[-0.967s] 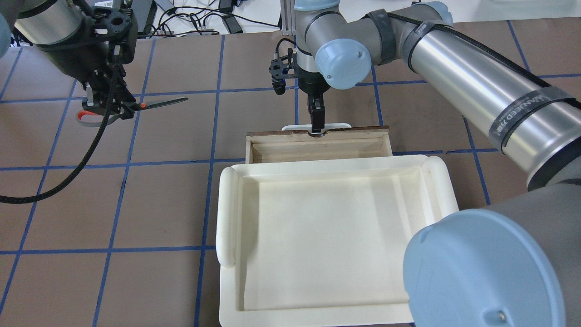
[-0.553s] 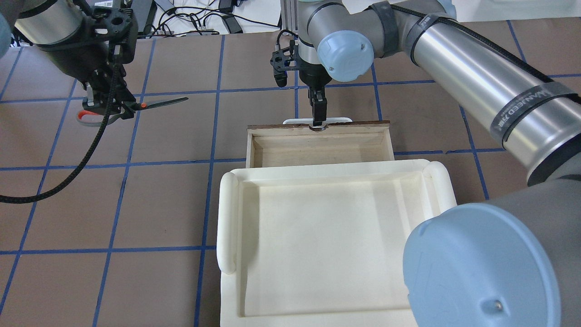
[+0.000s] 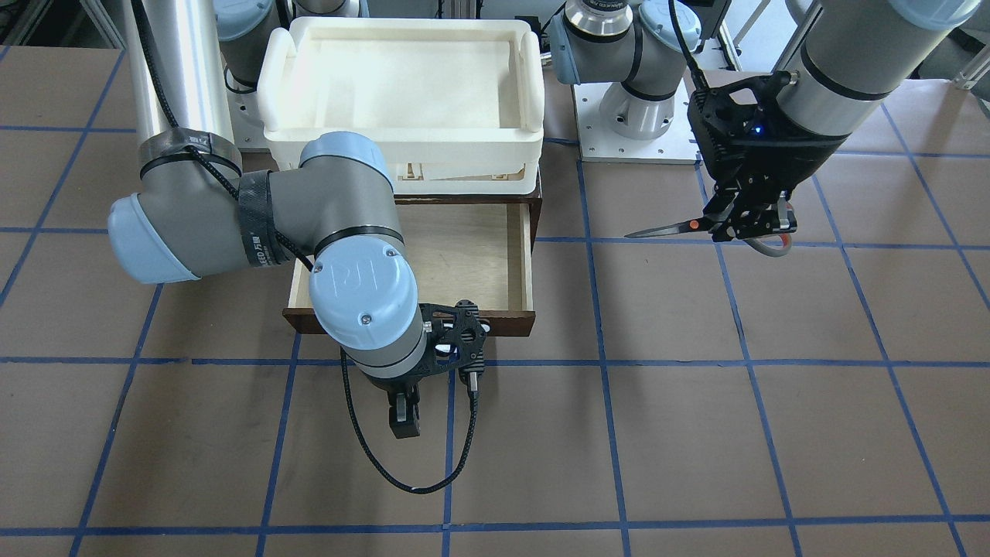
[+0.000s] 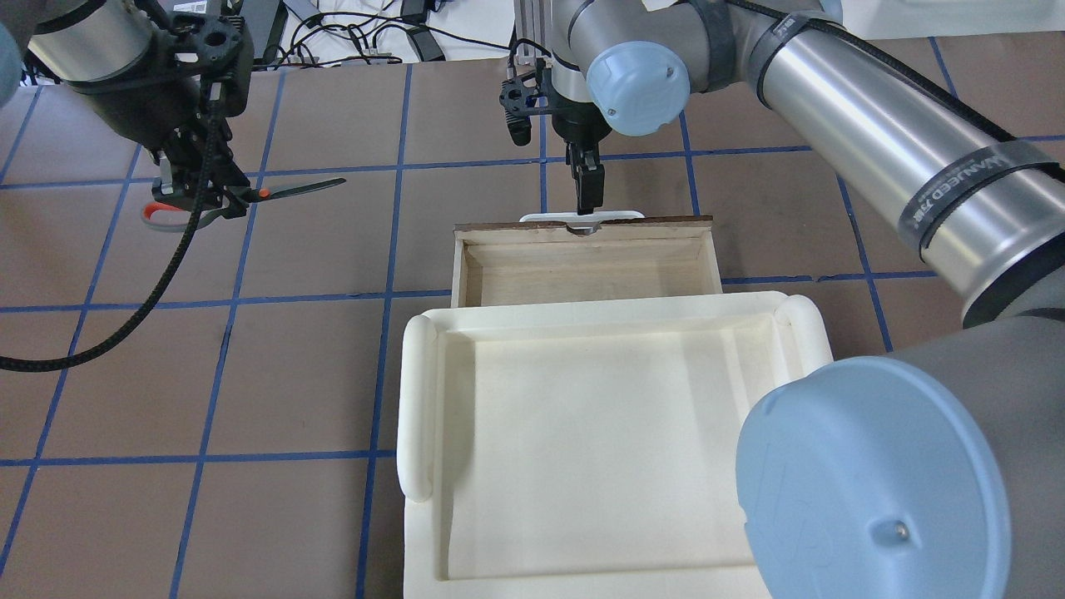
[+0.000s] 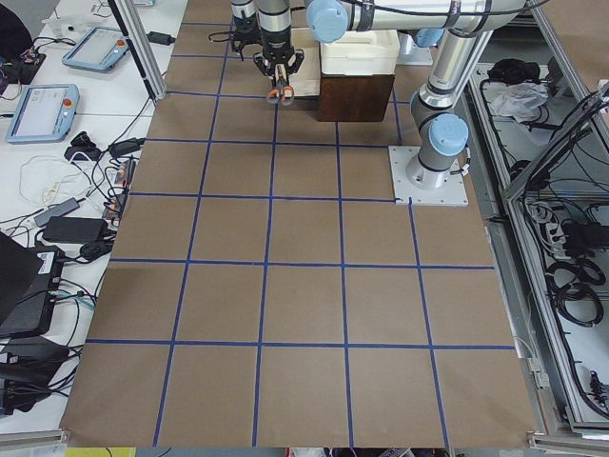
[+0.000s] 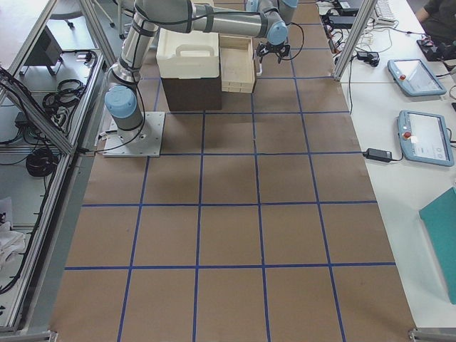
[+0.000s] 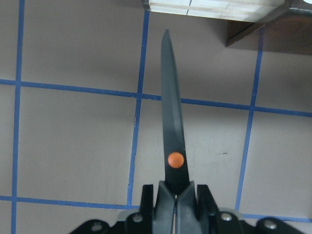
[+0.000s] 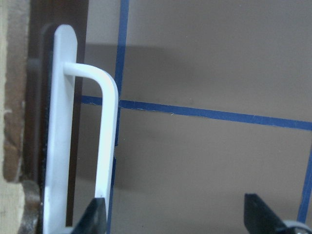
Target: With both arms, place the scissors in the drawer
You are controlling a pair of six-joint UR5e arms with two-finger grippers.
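front-facing: scissors [image 3: 671, 227] are pinched aloft by left hand [image 3: 749, 224], blades aimed toward the pulled-out drawer [image 3: 527, 255], judged awaiting access | overhead: right hand [image 4: 589, 200], spread, is seen above white handle [image 4: 624, 215], toward counter's [image 4: 316, 249] far edge | left wrist: blades closed

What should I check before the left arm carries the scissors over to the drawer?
1. Scissors gripped firmly in the left tool: ok, blades closed, clamped behind the orange pivot.
2. Drawer open: ok, its pale inside shows.
3. Right tool open: ok, wide apart in its wrist view.
4. Right tool clear of the white handle: cannot tell, one finger is close beside it.
5. Drawer inside free: ok, it looks empty.
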